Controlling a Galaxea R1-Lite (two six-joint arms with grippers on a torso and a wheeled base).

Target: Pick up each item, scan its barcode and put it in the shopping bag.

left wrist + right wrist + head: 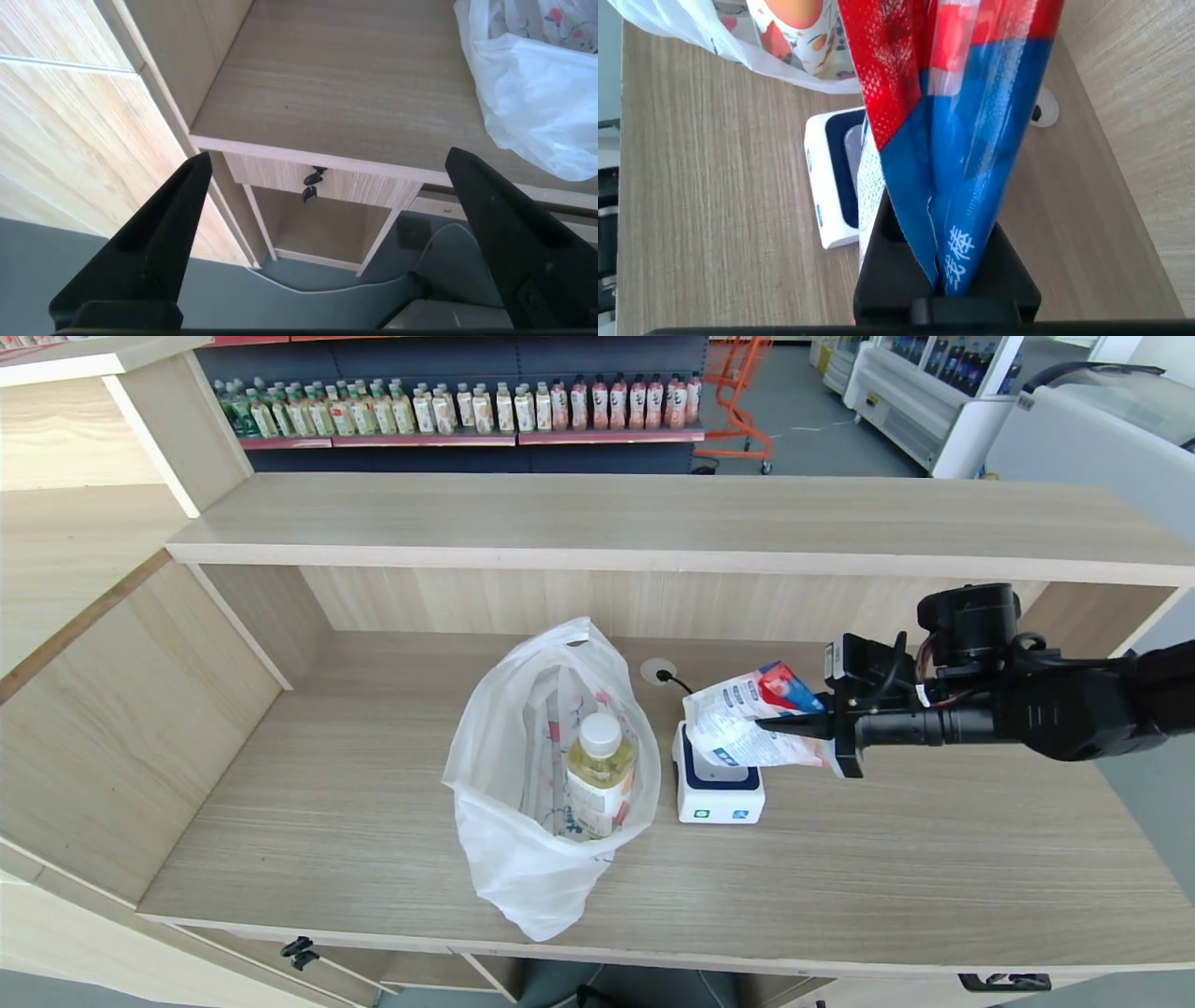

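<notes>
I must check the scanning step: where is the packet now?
In the head view, the right end effector holds the packet just above the white scanner, right of the shopping bag.

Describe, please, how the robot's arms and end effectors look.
The right arm is black, with chunky rounded links, a camera housing above the wrist and thin looped cables with white tags. The right end effector has slim pointed black fingers on a black plate. The left end effector has two broad, tapering black fingers.
</notes>
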